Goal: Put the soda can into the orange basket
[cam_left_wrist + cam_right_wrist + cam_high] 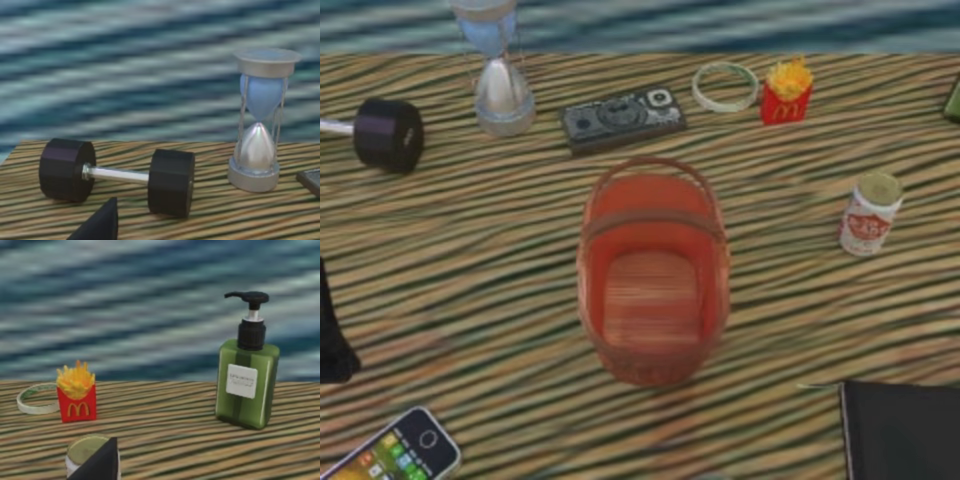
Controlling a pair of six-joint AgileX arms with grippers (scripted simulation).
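Striped woven matting (470,300) covered the table. At centre frame sat the orange basket (653,272), holding nothing. The soda can (869,214) stood upright at right of frame, well apart from it. The left gripper (332,335) sat at left edge, the right gripper (900,430) at lower right; whether either was clenched or released, I could not tell.

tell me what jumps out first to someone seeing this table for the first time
The orange basket dominates the middle of the table, empty, its hoop handle arched over it. To its right the soda can stands upright and alone. Along the far edge sit a blue hourglass, a black dumbbell at the left, and a red fries box toward the right.
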